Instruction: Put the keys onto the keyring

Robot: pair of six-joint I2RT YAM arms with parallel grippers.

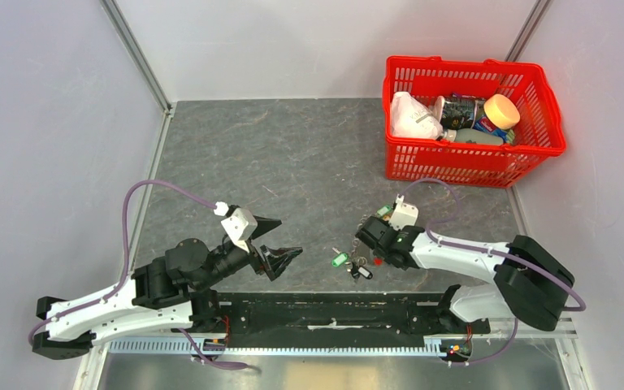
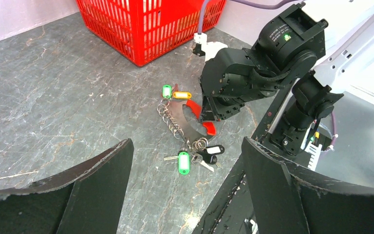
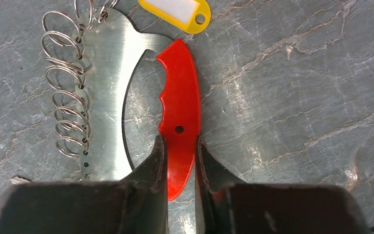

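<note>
Right fingers [image 3: 157, 165] clamped tight on the red grip of the oval red-and-silver metal keyring [image 3: 177, 112], flat on the grey stone-look table [image 1: 292, 162]. Small silvery keys [image 2: 195, 157] with green and black tags bunch at one end. Left fingers [image 2: 102, 180] spread wide, well apart.

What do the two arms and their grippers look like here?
The left arm and right arm have white links, black joints and a purple cable looping along each. The left gripper and right gripper each have two black tapered fingers. A green light glows on the right wrist housing.
</note>
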